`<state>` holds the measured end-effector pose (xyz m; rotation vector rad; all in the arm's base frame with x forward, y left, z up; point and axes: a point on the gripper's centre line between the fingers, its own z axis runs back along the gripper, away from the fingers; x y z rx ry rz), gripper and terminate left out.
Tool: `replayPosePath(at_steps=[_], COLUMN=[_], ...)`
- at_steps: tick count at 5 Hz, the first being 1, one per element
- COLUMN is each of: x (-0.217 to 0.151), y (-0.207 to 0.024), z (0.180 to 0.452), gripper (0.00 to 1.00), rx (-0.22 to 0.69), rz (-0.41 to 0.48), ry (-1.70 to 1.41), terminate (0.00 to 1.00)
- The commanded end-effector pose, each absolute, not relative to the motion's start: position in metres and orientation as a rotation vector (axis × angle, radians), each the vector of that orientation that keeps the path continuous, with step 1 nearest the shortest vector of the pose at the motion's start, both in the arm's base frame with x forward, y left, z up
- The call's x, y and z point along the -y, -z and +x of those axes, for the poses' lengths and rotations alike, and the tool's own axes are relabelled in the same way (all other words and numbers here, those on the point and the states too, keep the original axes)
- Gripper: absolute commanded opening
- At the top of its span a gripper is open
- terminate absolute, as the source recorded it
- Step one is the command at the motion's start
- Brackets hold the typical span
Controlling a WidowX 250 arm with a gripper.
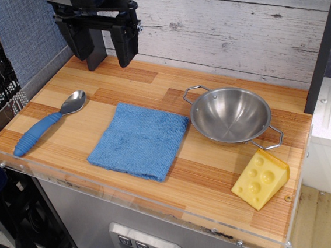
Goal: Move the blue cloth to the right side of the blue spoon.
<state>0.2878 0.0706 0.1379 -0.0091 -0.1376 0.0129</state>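
- The bench [217, 177] is a wood-plank top with a clear rim along its front edge and a pale plank wall [232, 24] behind it.
- The claw [111, 62] hangs above the back left part of the bench, up near the wall. Its two dark fingers [126, 46] point downward with a clear gap between them, and nothing is held in that gap. It is well above and apart from everything on the bench.
- The blue cloth [139, 139] lies flat near the middle of the bench, spread as a rough square turned a little so one corner points toward the front edge. Its right corner is just beside the steel bowl; whether the two touch cannot be told.
- The steel bowl [230, 116] stands upright to the right of the cloth, with two wire handles, one toward the back left and one toward the front right.
- The blue spoon [47, 123] lies to the left of the cloth, apart from it. Its long axis runs diagonally: the ribbed blue handle points toward the front left corner and the shiny bowl end points toward the back right.
- The yellow cheese wedge [260, 179] sits at the front right, near the bowl's front handle.
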Motion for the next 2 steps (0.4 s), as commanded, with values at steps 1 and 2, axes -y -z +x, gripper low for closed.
replayPosePath(at_steps=[1,2], x=[-0.0691,-0.0691], y=[-0.1556,-0.1556], z=[0.2872,0.2872], gripper=[1.00,1.00], rx=[0.177,0.177], rz=[0.000,0.000], ry=[-0.001,-0.001], terminate=[0.00,1.00])
